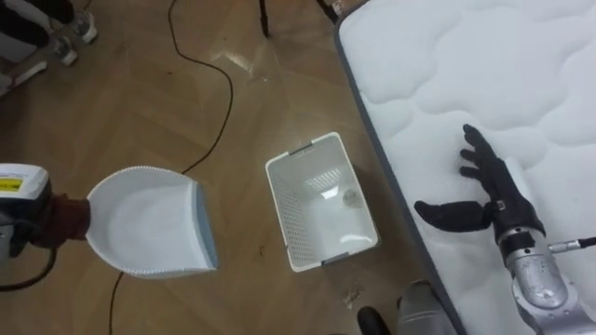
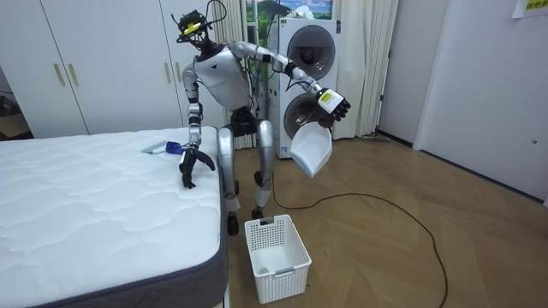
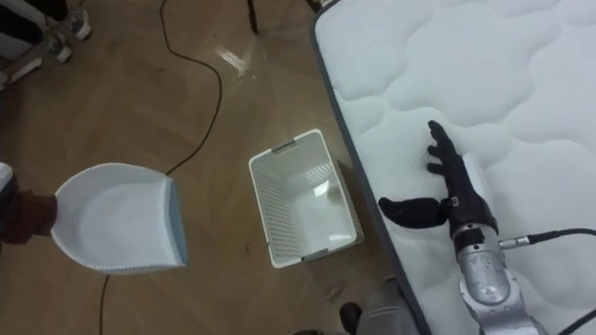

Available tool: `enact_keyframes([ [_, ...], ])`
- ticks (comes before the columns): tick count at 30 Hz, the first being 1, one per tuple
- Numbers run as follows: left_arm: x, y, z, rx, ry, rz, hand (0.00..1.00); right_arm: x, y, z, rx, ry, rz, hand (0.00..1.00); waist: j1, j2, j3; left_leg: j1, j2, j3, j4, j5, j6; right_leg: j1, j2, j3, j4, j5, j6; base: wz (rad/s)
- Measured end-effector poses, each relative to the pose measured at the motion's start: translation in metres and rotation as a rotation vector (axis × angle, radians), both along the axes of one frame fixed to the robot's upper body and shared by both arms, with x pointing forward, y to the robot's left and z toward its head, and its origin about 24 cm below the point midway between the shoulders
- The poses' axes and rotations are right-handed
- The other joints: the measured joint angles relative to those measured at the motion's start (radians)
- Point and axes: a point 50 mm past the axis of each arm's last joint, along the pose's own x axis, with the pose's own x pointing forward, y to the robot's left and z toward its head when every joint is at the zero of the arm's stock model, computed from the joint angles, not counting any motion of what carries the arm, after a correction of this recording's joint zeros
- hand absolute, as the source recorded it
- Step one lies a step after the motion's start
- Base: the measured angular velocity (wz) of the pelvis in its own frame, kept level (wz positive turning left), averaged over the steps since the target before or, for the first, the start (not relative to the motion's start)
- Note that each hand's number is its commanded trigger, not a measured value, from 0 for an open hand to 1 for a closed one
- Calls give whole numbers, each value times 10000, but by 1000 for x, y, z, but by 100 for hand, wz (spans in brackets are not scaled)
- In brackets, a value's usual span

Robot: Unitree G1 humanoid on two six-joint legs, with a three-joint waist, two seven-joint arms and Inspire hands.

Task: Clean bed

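Observation:
I stand at the side of the bed, and its white quilted mattress (image 1: 484,65) fills the right of the eye views. My right hand (image 1: 484,191) is open, fingers spread, on or just above the mattress near its edge. My left hand (image 1: 42,219) is stretched out to the side and shut on the handle of a white dustpan (image 1: 149,223), held above the wooden floor. A white plastic basket (image 1: 303,149) stands on the floor against the bed, with a small scrap inside. In the room view a blue-handled brush (image 2: 163,147) lies on the mattress (image 2: 86,197) behind my right hand (image 2: 188,162).
A dark cable (image 1: 219,102) snakes over the floor beyond the dustpan. Two stacked washing machines (image 2: 308,51) and white wardrobes (image 2: 94,60) stand behind me. Open wooden floor stretches to the room view's right.

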Motion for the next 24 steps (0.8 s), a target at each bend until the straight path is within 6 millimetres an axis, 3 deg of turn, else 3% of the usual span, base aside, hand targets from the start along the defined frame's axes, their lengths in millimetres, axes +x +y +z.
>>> enact_keyframes([
  [7, -1, 2, 1, 1, 227, 156, 100, -2, -2, 0, 113, -148, -312, 0, 67, -53, 25, -6, -11, -21, -8, -1, -2, 23, 0, -64, -13, -2, 0, 1],
  [14, 7, -9, 4, -59, -425, -443, 100, -9, -1, -9, 483, 52, -516, 0, 39, -489, 67, 3, 144, -17, 78, -12, -10, 260, 15, -330, -212, -3, -8, 11],
  [16, 14, -22, 4, -319, -870, -950, 100, -11, -2, -14, 723, 181, -709, 0, 77, -772, 82, 30, 153, -47, 144, -11, -9, 348, -18, -403, -232, -4, -10, 15],
  [20, 24, -54, -5, -1300, -1484, -1775, 100, -16, -5, -23, 723, 471, -893, 0, 132, -999, 66, 62, 227, -240, 140, -11, -8, 601, 52, -574, -552, 71, 12, 10],
  [21, 28, -66, -6, -1652, -1724, -2083, 100, -19, -5, -25, 688, 552, -888, 0, 292, -1104, 57, 55, 300, -240, 185, -46, 3, 636, 154, -566, -659, 122, 8, -14],
  [23, 31, -85, -5, -2291, -2142, -2727, 100, -23, -6, -28, 539, 701, -810, 0, 569, -1216, 31, 35, 469, -256, 220, -72, -25, 734, 342, -562, -989, 288, -26, -19],
  [24, 30, -94, -4, -2707, -2410, -3123, 100, -26, -6, -30, 538, 839, -760, 0, 682, -1359, -44, 72, 526, -263, 132, -72, -29, 778, 428, -534, -1177, 395, -52, -25],
])
